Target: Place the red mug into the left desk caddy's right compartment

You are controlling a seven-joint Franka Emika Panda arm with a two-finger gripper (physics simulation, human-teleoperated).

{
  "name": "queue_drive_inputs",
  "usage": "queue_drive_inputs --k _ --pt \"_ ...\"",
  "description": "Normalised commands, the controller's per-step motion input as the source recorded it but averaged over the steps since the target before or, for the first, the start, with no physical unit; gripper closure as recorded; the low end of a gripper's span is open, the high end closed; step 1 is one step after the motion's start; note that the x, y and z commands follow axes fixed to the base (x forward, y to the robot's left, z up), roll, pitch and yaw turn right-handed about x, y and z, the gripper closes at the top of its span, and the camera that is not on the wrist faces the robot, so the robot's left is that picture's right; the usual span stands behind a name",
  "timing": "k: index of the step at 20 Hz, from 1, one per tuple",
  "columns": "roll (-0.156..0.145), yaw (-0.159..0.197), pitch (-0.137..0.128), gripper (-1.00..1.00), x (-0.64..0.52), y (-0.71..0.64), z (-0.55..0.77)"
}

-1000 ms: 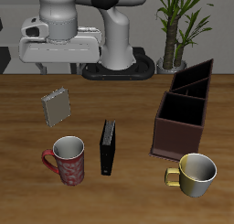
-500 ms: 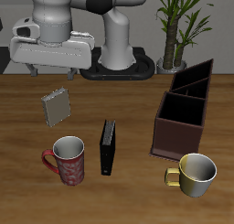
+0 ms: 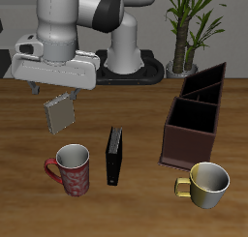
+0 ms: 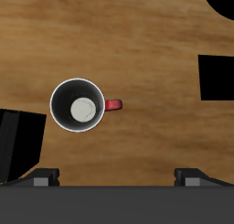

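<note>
Red mug [image 3: 73, 168] stands upright on the wooden table [image 3: 145, 115] near its front edge, beside a black book [image 3: 114, 155]. Above it the gripper [image 3: 48, 90] hangs with fingers spread wide, holding nothing. The brown caddy [image 3: 194, 115] stands well apart.

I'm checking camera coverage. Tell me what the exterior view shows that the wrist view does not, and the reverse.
Only the exterior view shows the left desk caddy, the cream-yellow mug, the potted plant and the red mug's speckled outside. Only the wrist view looks straight down into the red mug, showing its grey inside. Both show the red mug, upright on the wooden table. The gripper's fingertips show in both.
</note>
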Motion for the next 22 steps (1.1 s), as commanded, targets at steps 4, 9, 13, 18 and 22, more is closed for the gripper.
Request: queue_drive_inputs --k 4,9,13,18,22 --pt "0.01 -0.039 0.005 -1.0 0.11 0.1 -0.42" --pt "-0.003 0.044 -0.067 -1.0 0.06 0.07 -0.28" --pt "0.061 -0.088 0.056 -1.0 0.13 -0.07 -0.3" --pt "0.028 -0.038 -0.023 -1.0 0.06 -0.13 -0.16" --pt "0.026 -0.042 -0.037 -1.0 0.03 -0.06 -0.07"
